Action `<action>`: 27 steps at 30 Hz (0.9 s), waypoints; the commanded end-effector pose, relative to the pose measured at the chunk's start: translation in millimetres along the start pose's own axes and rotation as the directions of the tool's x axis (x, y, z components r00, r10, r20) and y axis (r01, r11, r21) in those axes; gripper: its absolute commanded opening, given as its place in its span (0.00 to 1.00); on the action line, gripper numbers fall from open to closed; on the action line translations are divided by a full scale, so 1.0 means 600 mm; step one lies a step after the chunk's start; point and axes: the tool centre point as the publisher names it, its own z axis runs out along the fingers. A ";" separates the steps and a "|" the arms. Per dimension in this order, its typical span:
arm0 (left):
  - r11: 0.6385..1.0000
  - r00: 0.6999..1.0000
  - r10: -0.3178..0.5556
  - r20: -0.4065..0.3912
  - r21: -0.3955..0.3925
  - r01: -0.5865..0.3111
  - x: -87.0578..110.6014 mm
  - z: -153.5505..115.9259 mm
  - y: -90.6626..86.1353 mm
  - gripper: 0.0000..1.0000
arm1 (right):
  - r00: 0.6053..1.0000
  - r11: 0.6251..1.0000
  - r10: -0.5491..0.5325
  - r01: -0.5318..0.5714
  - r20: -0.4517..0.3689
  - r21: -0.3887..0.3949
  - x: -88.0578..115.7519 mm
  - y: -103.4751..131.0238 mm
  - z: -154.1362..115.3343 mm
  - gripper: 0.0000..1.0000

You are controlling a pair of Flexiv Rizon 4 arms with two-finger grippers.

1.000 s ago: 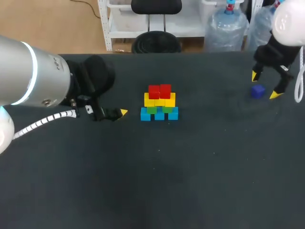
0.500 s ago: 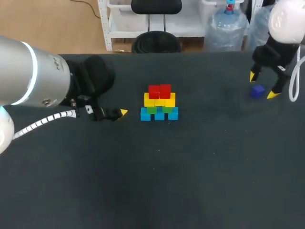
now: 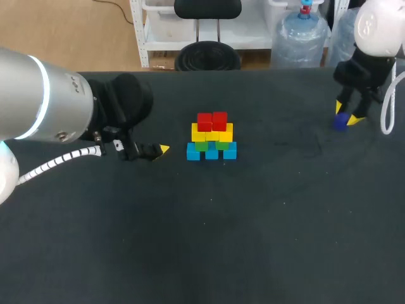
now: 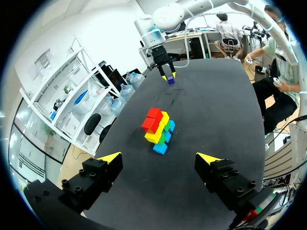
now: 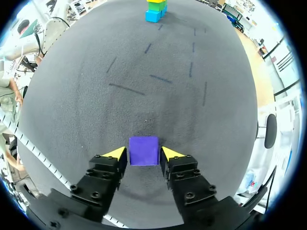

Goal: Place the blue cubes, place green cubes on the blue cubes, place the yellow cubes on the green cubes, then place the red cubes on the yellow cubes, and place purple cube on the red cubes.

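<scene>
A pyramid of cubes (image 3: 212,140) stands mid-table: blue at the bottom, then green, yellow, and two red on top. It also shows ahead of my left gripper (image 4: 158,158), which is open and empty. In the head view that left gripper (image 3: 159,151) hangs just left of the pyramid. At the far right edge of the table my right gripper (image 3: 348,115) is shut on the purple cube (image 3: 342,122), which rests on the table. The right wrist view shows both yellow tips pressed against the sides of the purple cube (image 5: 143,150). The pyramid (image 5: 154,9) lies far ahead.
The dark table top (image 3: 266,221) stretches bare in front of the pyramid and between it and the right gripper. The table's far edge (image 3: 253,71) runs close behind the right gripper.
The right gripper's fingers have closed in from both sides onto the purple cube. The left arm and the pyramid have stayed put.
</scene>
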 end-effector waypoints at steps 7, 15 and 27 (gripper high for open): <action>1.000 1.000 -0.001 -0.001 -0.006 0.001 0.000 0.001 -0.002 1.00 | 1.000 1.000 0.014 -0.014 0.003 0.006 0.001 0.002 -0.005 0.00; 1.000 1.000 -0.001 -0.001 -0.006 0.001 0.000 0.001 -0.002 1.00 | 0.994 0.993 0.107 -0.107 0.000 0.047 -0.011 0.008 -0.033 0.00; 1.000 1.000 -0.001 -0.001 -0.006 0.001 0.000 0.001 -0.002 1.00 | 0.961 0.949 0.275 -0.278 0.042 0.148 -0.091 0.031 -0.098 0.00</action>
